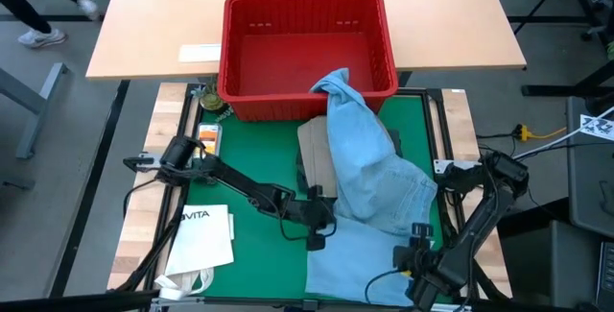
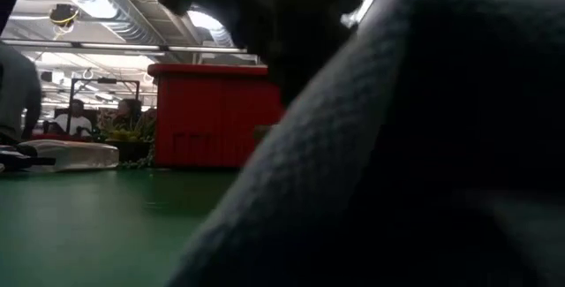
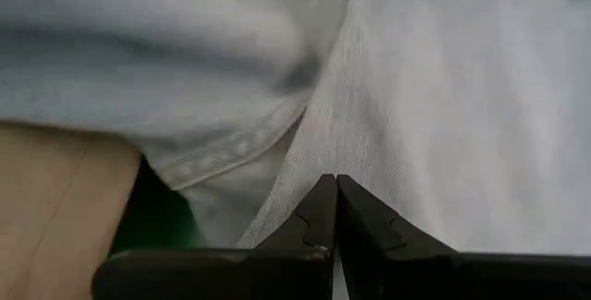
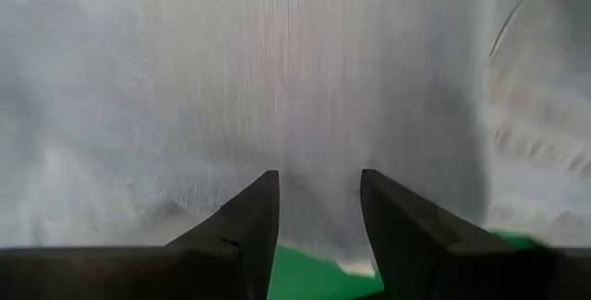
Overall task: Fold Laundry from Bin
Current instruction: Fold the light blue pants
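Light blue denim jeans (image 1: 369,173) hang with one end over the near rim of the red bin (image 1: 307,53). They run down across a khaki garment (image 1: 315,154) and spread flat on the green mat (image 1: 249,168) at the near edge. My left gripper (image 1: 318,233) is shut at the jeans' left edge. My right gripper (image 1: 419,245) stands at their near right side, its fingers apart with denim between them. In the low view, a dark gripper shows at the top centre, above the cloth (image 2: 397,146). My left gripper pinches the jeans' cloth (image 3: 319,166) between its two shut fingertips, at the left edge of the spread part. It comes slanting down from the table's left. Creases in the denim run toward the fingertips. One layer or several, I cannot tell. My right gripper points down from above, with an edge of the jeans (image 4: 319,198) between its two fingers (image 4: 249,217). The fingers stay apart around the cloth. Green mat shows under that edge, and streaks in the denim run away from the fingers.
A white paper bag printed VITA (image 1: 201,240) lies at the mat's near left. Small items (image 1: 209,139) sit by the mat's far left corner. The bin stands partly on a light wooden table (image 1: 153,24) beyond the mat. People sit in the room behind (image 2: 75,119).
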`<state>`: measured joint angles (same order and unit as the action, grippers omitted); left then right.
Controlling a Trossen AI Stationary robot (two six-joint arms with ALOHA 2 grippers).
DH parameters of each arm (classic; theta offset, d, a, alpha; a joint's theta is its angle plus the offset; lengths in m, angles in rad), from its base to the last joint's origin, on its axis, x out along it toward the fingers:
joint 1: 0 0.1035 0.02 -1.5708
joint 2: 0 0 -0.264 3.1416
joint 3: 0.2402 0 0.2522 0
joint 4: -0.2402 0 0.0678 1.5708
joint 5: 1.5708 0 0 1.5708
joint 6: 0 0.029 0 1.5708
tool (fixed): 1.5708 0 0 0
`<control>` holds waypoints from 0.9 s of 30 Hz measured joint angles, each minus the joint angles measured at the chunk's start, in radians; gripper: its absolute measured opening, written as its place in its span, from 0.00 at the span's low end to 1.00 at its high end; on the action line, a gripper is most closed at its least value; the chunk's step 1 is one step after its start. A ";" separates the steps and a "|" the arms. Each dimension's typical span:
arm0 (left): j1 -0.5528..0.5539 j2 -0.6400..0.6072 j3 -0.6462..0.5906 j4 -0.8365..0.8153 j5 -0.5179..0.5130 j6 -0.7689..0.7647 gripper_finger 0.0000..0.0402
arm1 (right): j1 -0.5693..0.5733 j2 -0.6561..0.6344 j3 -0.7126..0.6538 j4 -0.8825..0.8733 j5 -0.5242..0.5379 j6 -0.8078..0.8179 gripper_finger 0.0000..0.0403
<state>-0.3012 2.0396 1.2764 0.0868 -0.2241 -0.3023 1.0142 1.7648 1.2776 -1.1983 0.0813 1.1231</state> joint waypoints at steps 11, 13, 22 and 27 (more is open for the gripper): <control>0.051 0.102 0.002 0.008 -0.043 -0.002 0.01 | -0.001 0.000 -0.175 0.202 -0.194 0.059 0.39; 0.051 0.105 0.003 0.009 -0.043 -0.001 0.01 | -0.001 0.000 -0.180 0.231 -0.207 0.059 0.39; 0.050 0.061 -0.001 -0.001 -0.007 -0.003 0.01 | 0.002 0.000 -0.095 0.159 -0.196 0.049 0.39; 0.045 0.015 -0.001 0.007 0.041 -0.005 0.01 | 0.002 0.000 -0.012 0.054 -0.186 0.048 0.39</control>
<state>-0.2560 2.0550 1.2758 0.0943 -0.1829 -0.3069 1.0157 1.7645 1.2657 -1.1445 -0.1047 1.1706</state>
